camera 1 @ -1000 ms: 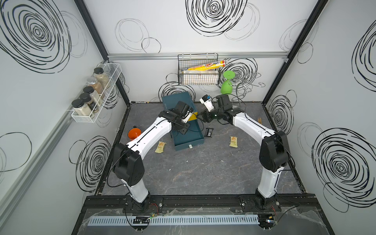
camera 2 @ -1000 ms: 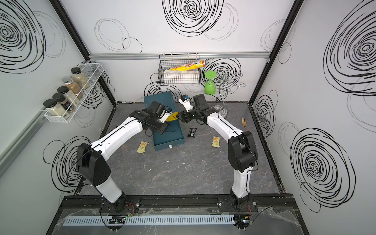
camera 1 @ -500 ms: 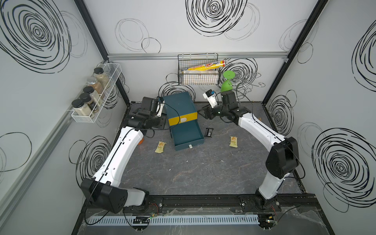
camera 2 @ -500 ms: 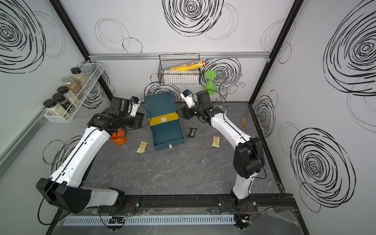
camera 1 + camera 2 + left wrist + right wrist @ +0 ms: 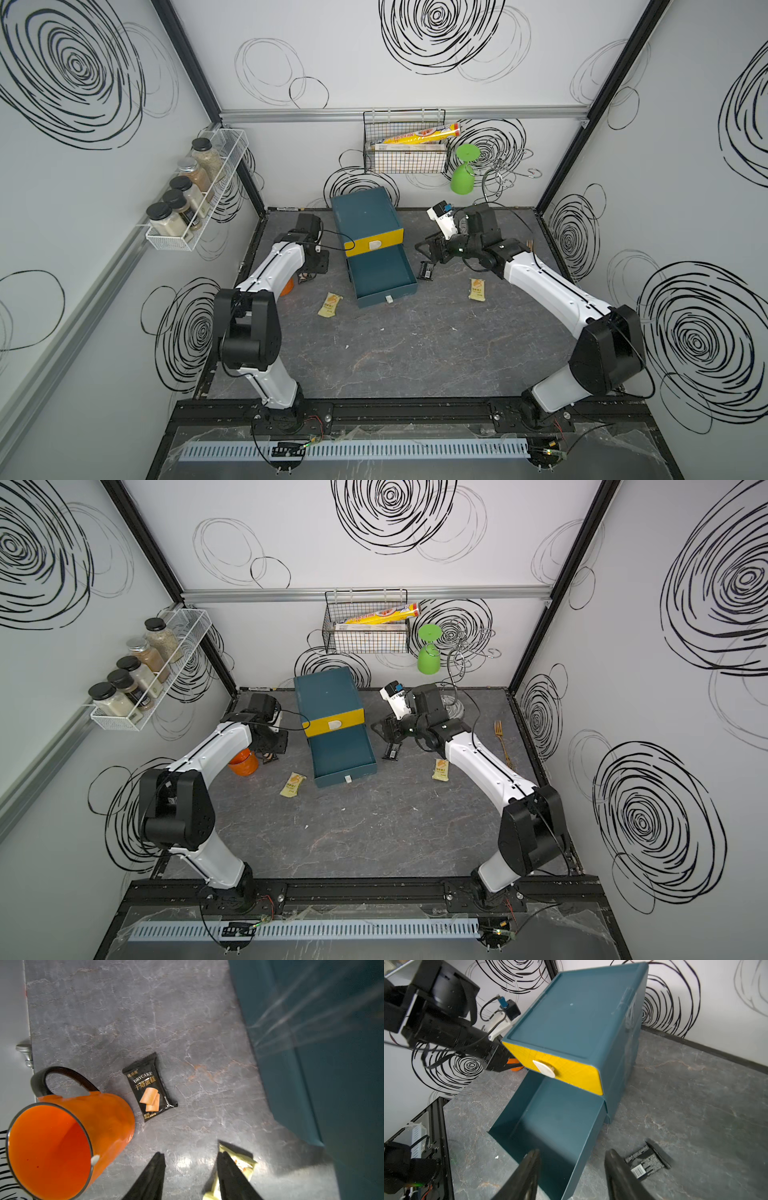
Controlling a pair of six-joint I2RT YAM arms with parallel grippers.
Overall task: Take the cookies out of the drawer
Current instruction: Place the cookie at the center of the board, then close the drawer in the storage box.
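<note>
Our left arm (image 5: 274, 270) has swung away from the drawer (image 5: 380, 276); the left gripper (image 5: 190, 1154) hangs released near a black packet (image 5: 150, 1087). Our right gripper (image 5: 573, 1152) is released too.

The cabinet (image 5: 365, 216) showed deep teal on my feed, its upper drawer front (image 5: 376, 243) bright yellow with a cream knob (image 5: 544, 1068); the open drawer (image 5: 382, 274) was the same teal. The tabletop (image 5: 415, 353) was grey, marbled with pale veins. I saw a black packet (image 5: 149, 1086) printed with gold lettering and orange biscuits, an orange mug (image 5: 72, 1136) with black handle and rim, and a pale yellow packet (image 5: 329, 304) and its twin (image 5: 477, 288), both orange-printed. The walls (image 5: 415, 91) were white with black scribbled spirals.
</note>
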